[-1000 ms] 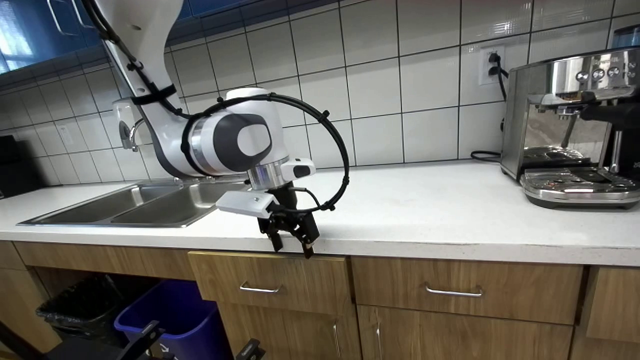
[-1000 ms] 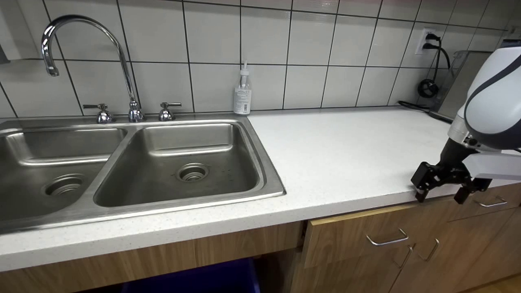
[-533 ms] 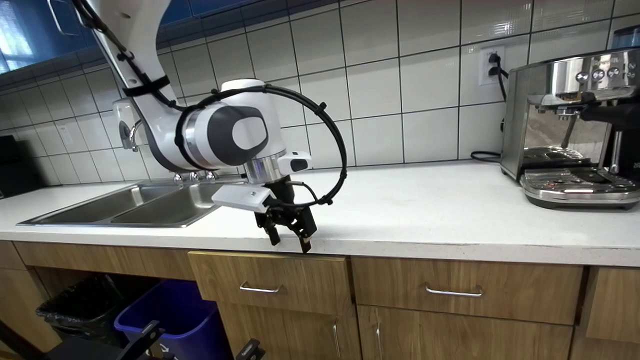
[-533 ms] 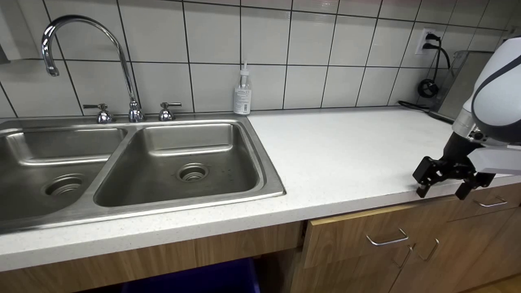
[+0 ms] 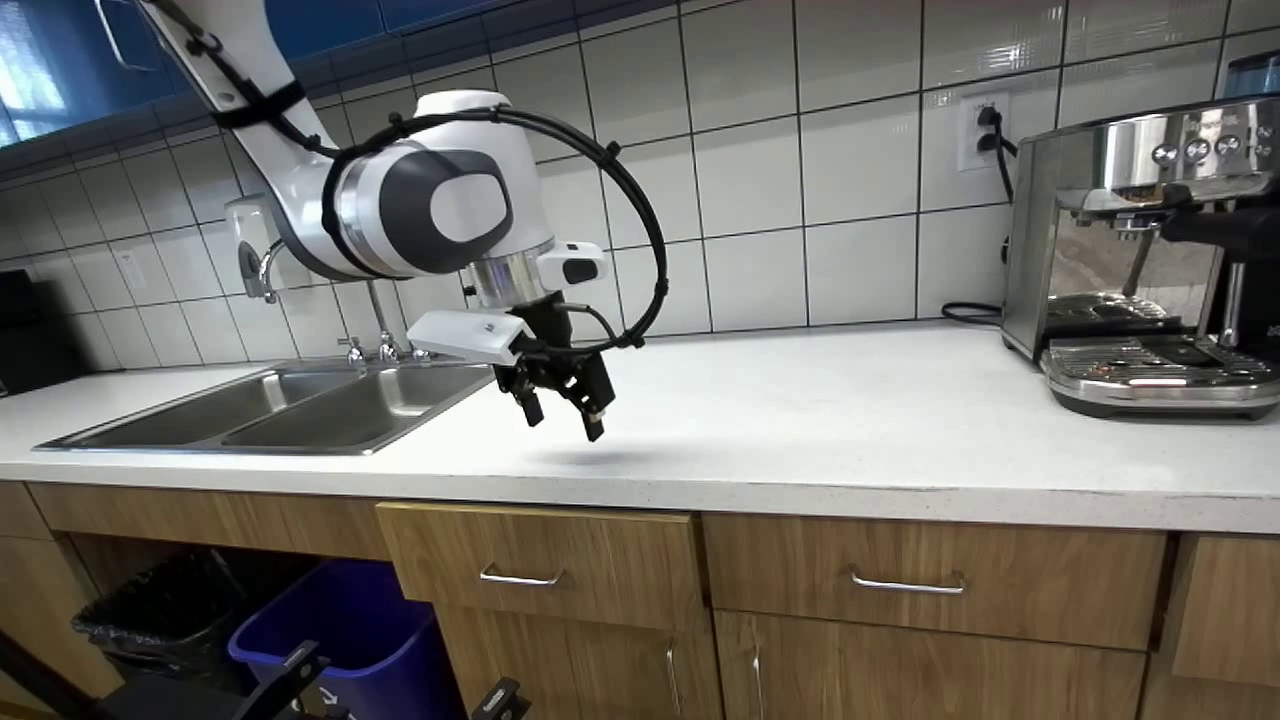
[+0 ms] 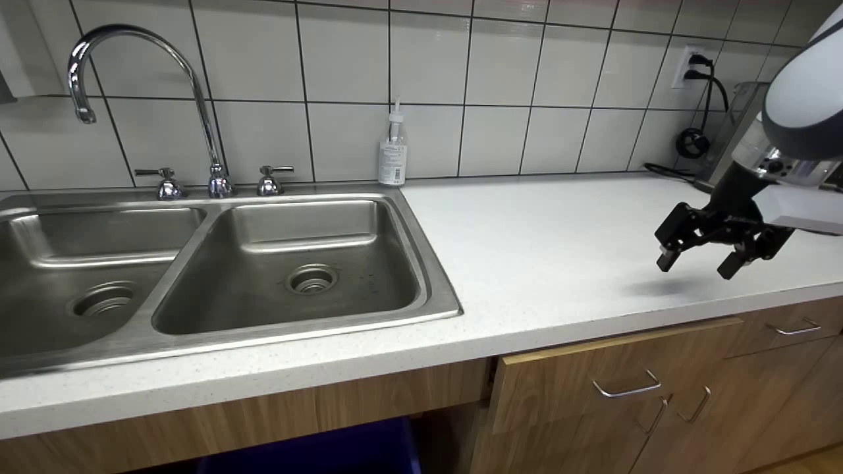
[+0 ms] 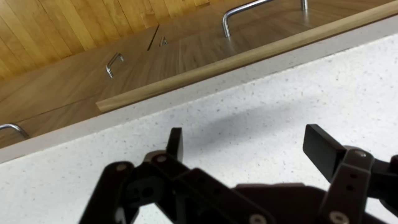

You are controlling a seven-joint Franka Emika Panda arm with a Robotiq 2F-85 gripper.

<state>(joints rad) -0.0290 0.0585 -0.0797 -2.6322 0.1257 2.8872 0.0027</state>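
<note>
My black gripper (image 5: 564, 425) is open and holds nothing. It hovers above the white countertop (image 5: 850, 420), a little behind its front edge, and also shows in an exterior view (image 6: 695, 267). In the wrist view the two fingers (image 7: 244, 137) stand wide apart, with only speckled counter and a soft shadow between them. Below the counter edge is a wooden drawer (image 5: 540, 540), standing slightly out from the cabinet front. Its top edge shows in an exterior view (image 6: 593, 343) and in the wrist view (image 7: 248, 57). The drawer has a metal bar handle (image 6: 625, 391). The gripper touches nothing.
A double steel sink (image 6: 431, 263) with a tall faucet (image 6: 203, 108) is set in the counter. A pump bottle (image 6: 392, 161) stands behind it. A coffee machine (image 5: 1130, 165) stands at the far end. A blue bin (image 5: 350, 650) and a black-lined bin (image 5: 180, 610) are under the counter.
My gripper has risen and moved back from the counter's front edge to over the countertop. It has stayed open. The drawer has not moved.
</note>
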